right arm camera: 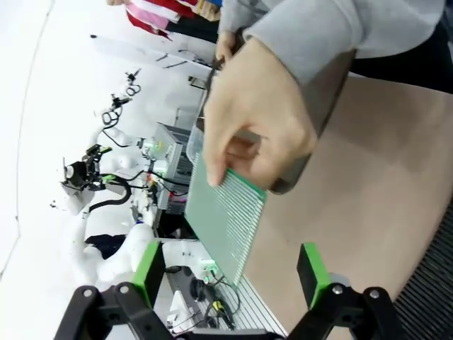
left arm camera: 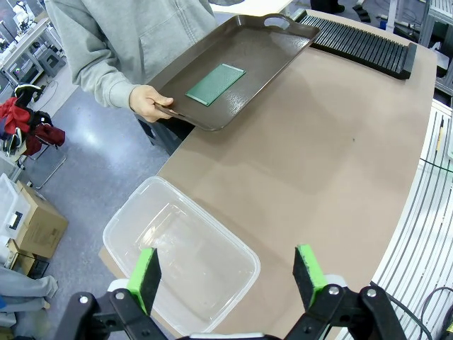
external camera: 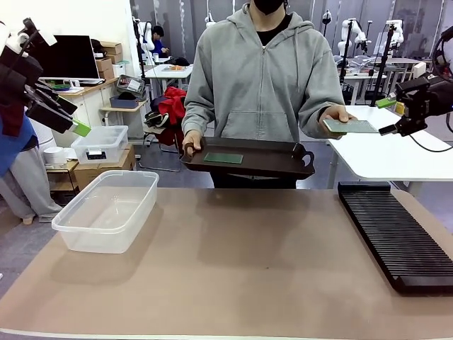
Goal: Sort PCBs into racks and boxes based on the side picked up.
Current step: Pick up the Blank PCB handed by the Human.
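Note:
A person at the far side holds a dark brown tray [external camera: 269, 164] with one hand; one green PCB [external camera: 224, 158] [left arm camera: 215, 83] lies flat on it. The person's other hand [external camera: 338, 113] holds out a second PCB [external camera: 352, 127] [right arm camera: 224, 221] toward my right gripper [external camera: 391, 115] [right arm camera: 230, 270], which is open just short of the board. High at the left, above the clear tub [external camera: 107, 209] [left arm camera: 180, 255], my left gripper [external camera: 71, 115] [left arm camera: 228, 273] is open and empty. The long black slotted rack [external camera: 393, 232] [left arm camera: 364, 47] lies at the table's right.
A smaller lidded clear bin [external camera: 100, 144] sits on cardboard boxes beyond the table's left edge. A white table [external camera: 389, 152] stands behind the right gripper. The brown table surface [external camera: 241, 262] spreads between tub and rack.

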You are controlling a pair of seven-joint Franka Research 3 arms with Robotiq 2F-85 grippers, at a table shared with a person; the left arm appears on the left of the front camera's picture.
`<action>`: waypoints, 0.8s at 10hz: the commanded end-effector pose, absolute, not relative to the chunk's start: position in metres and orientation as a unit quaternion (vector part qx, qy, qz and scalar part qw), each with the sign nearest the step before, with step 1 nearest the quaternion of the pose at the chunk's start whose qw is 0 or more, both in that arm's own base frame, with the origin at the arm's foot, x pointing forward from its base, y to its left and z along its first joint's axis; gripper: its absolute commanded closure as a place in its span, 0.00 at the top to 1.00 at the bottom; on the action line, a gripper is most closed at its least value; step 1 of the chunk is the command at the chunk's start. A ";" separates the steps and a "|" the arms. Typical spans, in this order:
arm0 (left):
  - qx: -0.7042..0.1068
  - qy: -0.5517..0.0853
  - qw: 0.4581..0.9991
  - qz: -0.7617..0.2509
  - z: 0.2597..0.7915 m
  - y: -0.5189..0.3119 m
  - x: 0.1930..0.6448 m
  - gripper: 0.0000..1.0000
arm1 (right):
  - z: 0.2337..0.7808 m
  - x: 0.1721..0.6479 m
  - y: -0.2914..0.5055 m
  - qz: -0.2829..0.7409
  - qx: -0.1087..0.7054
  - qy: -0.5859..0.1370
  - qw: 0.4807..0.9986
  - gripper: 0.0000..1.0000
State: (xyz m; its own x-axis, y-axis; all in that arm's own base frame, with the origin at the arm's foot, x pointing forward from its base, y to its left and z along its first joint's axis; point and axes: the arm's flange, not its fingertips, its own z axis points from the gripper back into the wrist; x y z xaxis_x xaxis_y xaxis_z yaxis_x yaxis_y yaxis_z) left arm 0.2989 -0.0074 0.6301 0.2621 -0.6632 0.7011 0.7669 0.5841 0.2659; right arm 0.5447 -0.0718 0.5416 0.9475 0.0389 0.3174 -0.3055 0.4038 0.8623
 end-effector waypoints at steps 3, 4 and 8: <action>-0.065 -0.402 0.793 -0.453 0.629 -0.007 0.299 1.00 | 0.528 0.563 -0.058 0.103 0.596 -0.098 0.790 1.00; -0.065 -0.402 0.793 -0.453 0.629 -0.007 0.299 1.00 | 0.525 0.566 -0.057 0.101 0.607 -0.089 0.783 1.00; -0.065 -0.402 0.793 -0.453 0.629 -0.007 0.299 1.00 | 0.515 0.571 -0.057 0.092 0.659 -0.055 0.745 1.00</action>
State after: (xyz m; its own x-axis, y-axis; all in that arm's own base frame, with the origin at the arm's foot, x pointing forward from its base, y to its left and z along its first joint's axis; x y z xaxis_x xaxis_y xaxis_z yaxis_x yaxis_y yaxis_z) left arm 0.2989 -0.0074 0.6301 0.2621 -0.6632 0.7011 0.7669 0.5841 0.2658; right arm 0.5636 -0.0554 0.5093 0.9677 0.0709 0.2418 -0.2503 0.1601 0.9548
